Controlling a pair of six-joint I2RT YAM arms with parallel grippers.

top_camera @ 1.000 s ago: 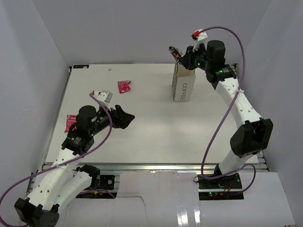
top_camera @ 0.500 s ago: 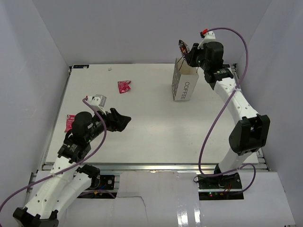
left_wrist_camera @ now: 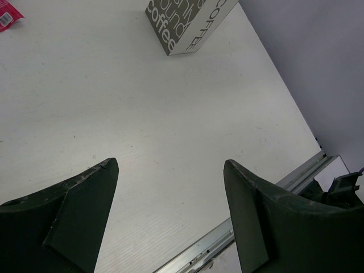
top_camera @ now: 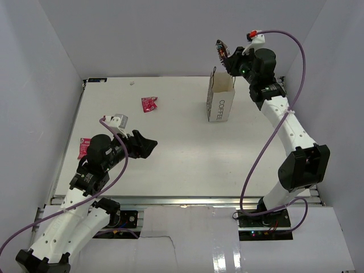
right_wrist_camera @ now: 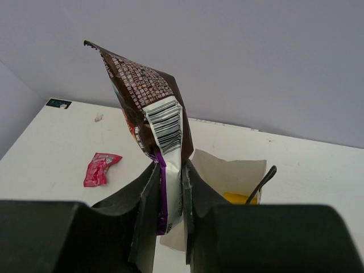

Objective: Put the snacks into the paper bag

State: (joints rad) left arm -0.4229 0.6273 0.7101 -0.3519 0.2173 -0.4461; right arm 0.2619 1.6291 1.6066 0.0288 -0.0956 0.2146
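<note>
Pinches a purple-and-dark snack (right_wrist_camera: 151,96) by its lower end in the right claw (right_wrist_camera: 169,187), jaws closed tight on the wrapper, barcode side toward the wrist camera. Holds it upright in the air above the open top of the paper bag (top_camera: 220,105), clear of the rim. Finds that bag standing upright at the far right of the counter (top_camera: 182,153), "COFFEE" lettering on its near face. Shows a yellow snack (right_wrist_camera: 236,197) down inside the bag. Keeps the left claw (top_camera: 154,143) spread wide and empty, well above the left-centre of the counter. Leaves one pink-red snack (top_camera: 149,103) lying on the counter far left of the bag, and a second pink-red snack (top_camera: 84,147) at the left edge beside the left arm.
</note>
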